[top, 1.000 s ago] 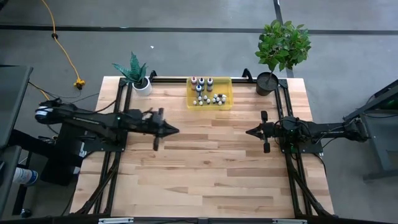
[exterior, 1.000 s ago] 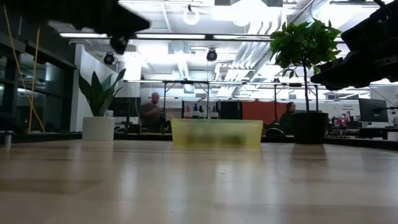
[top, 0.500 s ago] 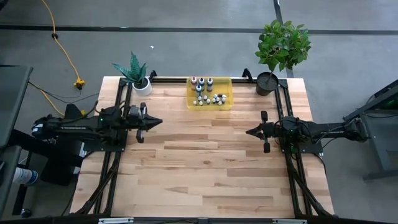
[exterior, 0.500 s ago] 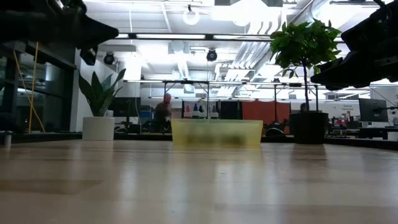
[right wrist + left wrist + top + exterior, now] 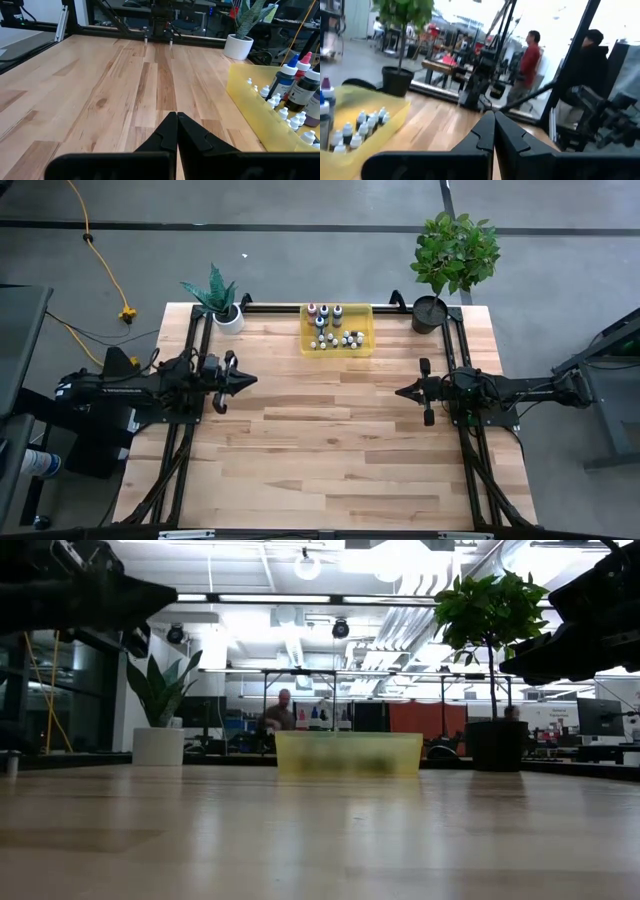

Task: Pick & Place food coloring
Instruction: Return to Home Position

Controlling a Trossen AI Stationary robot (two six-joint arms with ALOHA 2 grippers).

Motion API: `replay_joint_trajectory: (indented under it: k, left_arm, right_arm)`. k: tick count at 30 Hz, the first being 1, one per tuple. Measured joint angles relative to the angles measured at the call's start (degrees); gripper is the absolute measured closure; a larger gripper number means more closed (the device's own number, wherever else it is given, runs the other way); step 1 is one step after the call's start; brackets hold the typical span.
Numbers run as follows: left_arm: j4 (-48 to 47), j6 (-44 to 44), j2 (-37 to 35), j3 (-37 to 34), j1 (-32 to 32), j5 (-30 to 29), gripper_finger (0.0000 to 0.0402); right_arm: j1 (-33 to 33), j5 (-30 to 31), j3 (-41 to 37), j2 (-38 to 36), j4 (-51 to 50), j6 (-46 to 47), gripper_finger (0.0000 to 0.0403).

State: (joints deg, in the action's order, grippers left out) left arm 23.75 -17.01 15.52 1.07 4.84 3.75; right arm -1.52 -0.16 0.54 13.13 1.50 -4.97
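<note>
Food coloring [image 5: 331, 327]: every bottle stands upright inside the yellow tray [image 5: 366, 316], which sits at the middle of the table's [image 5: 330, 440] far edge. The larger bottles [image 5: 303, 93] line the tray's far side, with pink, blue and dark caps (exact count unclear). The small whitish bottles [image 5: 346, 339] form a closely packed cluster just beside them, on the near side.

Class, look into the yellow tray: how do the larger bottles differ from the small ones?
Size: the larger bottles stand clearly taller than the small bottles.
Colour: the larger bottles show blue, red and dark tones, while the small bottles look whitish.
Place: the larger bottles cluster along one side of the yellow tray, and the small bottles fill the rest.
Shared: both kinds stand upright inside the same tray.
</note>
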Motion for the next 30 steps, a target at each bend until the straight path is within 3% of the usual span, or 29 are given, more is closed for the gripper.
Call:
replay_joint_trajectory:
  k: [8,16,30]
  left_arm:
    - [-4.1,3.6,-1.8,-0.2,-1.5,0.7,0.0401]
    - [-22.5,3.8,-14.6,-0.3,-1.5,-0.2,0.0401]
    - [-23.3,3.7,-15.0,-0.3,-2.6,-3.1,0.0402]
  right_arm:
    - [0.0,0.0,0.0,0.0,0.0,0.0,0.0402]
    - [0.0,0.0,0.0,0.0,0.0,0.0,0.0402]
    - [0.0,0.0,0.0,0.0,0.0,0.0,0.0402]
